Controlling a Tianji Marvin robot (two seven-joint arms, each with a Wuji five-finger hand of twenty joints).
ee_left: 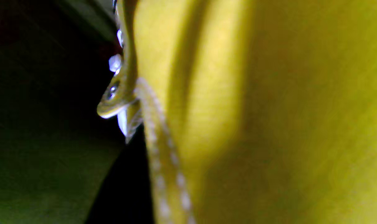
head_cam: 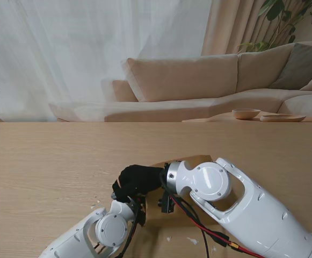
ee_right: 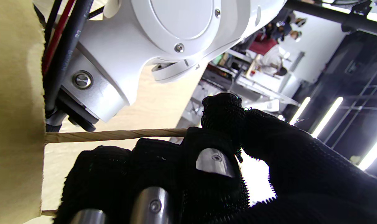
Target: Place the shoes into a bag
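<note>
Shoes first: honestly can't spot them in any of the three views, so where they sit is anyone's guess. They may be inside the bag or hidden under the arms.

Stand view: the paper bag only peeks out as a tan sliver between the two arms, lying on the worktop close to me, about in the middle. The right hand, in a black glove, reaches across toward the left over the bag, and the left arm's wrist comes up just under it. The left hand itself is buried there; can't see it.

Left wrist view: all blurry yellow-tan paper filling most of the frame, with a twisted cord handle running along it, and dark on the other side. No fingers show, so I can't tell if that hand is open or holding anything. My guess is it's down in or right against the bag.

Right wrist view: the right hand is curled shut with thumb and fingers pinching a paper cord handle, which stretches taut back to the bag's wall. So the bag lies straight out along that cord from the hand, and pulling on it should hold the mouth open.
</note>
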